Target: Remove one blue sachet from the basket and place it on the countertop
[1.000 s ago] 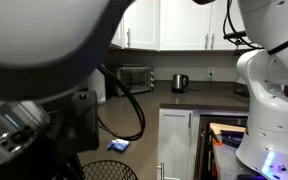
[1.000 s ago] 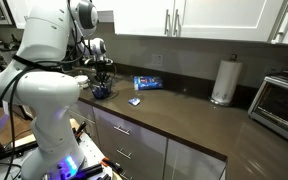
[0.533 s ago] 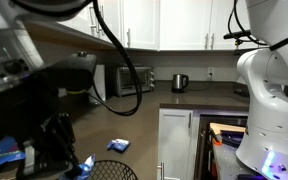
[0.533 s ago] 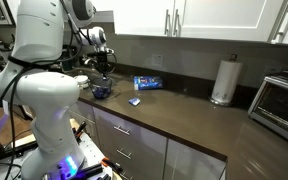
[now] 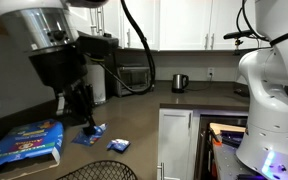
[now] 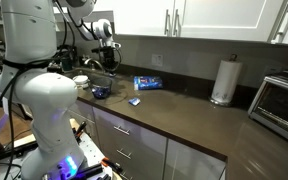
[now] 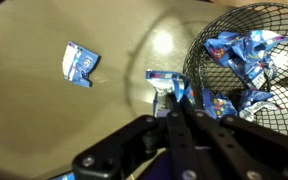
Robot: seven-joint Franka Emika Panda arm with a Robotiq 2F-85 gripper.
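Since my black two-fingered gripper (image 7: pixel 172 103) is closed tight on just one edge of the small crinkly blue sachet with white patches (image 7: pixel 164 84), most of the packet sticks out past my fingertips unsupported. I judge that slippery film held by so narrow a pinch is the first thing that could fail. A jolt could let it slide free before I choose the spot. The packet hangs clear of the round, dark wire-mesh basket (image 7: pixel 196 50), whose thick rim lies just beside my fingers, with more blue sachets (image 7: pixel 239 55) heaped inside. If I open so close to that rim, the packet could flutter or bounce back in. It could also lodge on the edge, which would leave the task undone. Below my hand is the smooth, dark grey-brown countertop (image 7: pixel 44 130), and I cannot tell how high above it I am. Letting go from too high could send the light packet skidding. Coming down too far would drive my fingertips into the worktop. A loose blue sachet (image 7: pixel 79 63) lies well apart on the side away from the basket, and in an exterior view a large flat blue box with colourful print (image 5: pixel 24 142) sits near my hand. Swinging wide could knock either. Crinkled film may also cling to a pad as I open.
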